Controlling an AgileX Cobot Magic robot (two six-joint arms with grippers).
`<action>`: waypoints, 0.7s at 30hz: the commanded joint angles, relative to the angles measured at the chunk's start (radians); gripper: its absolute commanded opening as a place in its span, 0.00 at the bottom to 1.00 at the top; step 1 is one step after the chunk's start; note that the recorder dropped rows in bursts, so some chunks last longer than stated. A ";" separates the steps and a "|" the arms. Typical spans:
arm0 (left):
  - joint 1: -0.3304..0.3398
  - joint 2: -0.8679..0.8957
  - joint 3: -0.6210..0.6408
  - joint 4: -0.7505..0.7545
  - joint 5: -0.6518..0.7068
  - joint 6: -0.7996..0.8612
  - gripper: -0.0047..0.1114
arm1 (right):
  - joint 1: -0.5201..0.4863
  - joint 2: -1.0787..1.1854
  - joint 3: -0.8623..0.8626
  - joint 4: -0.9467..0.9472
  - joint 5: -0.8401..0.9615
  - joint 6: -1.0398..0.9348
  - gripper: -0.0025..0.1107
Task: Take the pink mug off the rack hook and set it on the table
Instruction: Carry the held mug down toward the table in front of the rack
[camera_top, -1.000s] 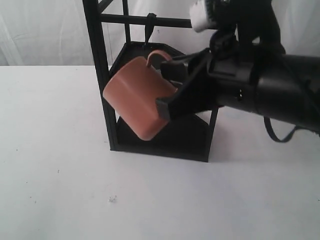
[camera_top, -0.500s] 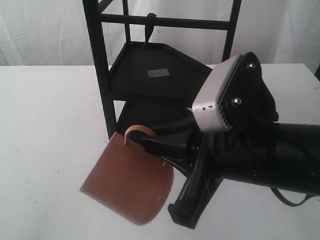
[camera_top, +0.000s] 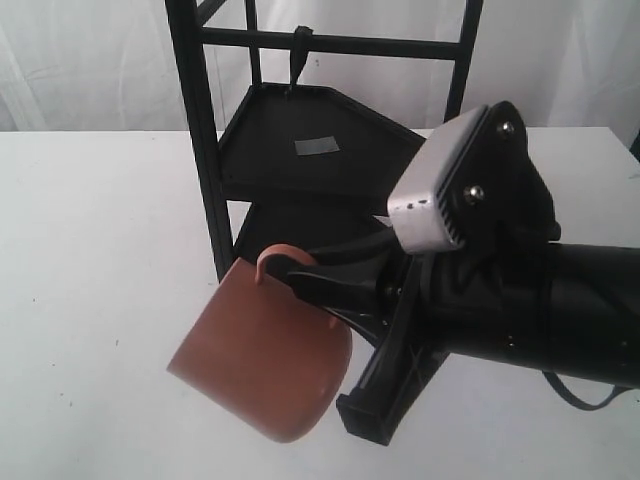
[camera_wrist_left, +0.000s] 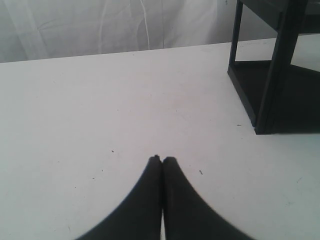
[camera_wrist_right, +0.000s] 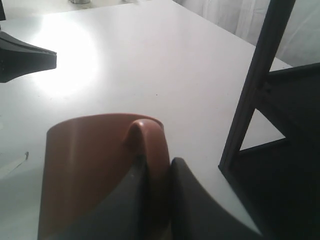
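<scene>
The pink mug (camera_top: 262, 353) hangs tilted in front of the rack (camera_top: 200, 150), well above the table (camera_top: 90, 250). My right gripper (camera_top: 305, 288) is shut on its loop handle (camera_wrist_right: 150, 137), one finger on each side, and the mug body (camera_wrist_right: 82, 170) fills the near part of the right wrist view. The rack hook (camera_top: 299, 52) hangs bare from the crossbar above the upper tray. My left gripper (camera_wrist_left: 161, 159) is shut with nothing in it, well above the table (camera_wrist_left: 100, 100), away from the rack's base (camera_wrist_left: 270, 95); it is out of the exterior view.
The rack's upper tray carries a grey tape patch (camera_top: 317, 147). Its black upright (camera_wrist_right: 252, 90) stands close beside the mug in the right wrist view. The other arm's black tip (camera_wrist_right: 25, 57) shows at the far edge there. A white curtain (camera_top: 90, 60) backs the table.
A second ago the mug was up by the rack's trays, just below the hook. It has come down and forward with my right gripper, then barely shifted in the last half second.
</scene>
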 joint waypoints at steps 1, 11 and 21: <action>-0.004 -0.004 0.004 0.004 -0.002 -0.002 0.04 | -0.002 -0.010 0.004 0.003 0.007 0.016 0.02; -0.004 -0.004 0.004 0.004 -0.002 -0.002 0.04 | -0.008 -0.010 0.002 0.003 -0.001 0.026 0.02; -0.004 -0.004 0.004 0.004 -0.002 -0.002 0.04 | -0.022 0.001 0.042 0.003 0.045 -0.045 0.02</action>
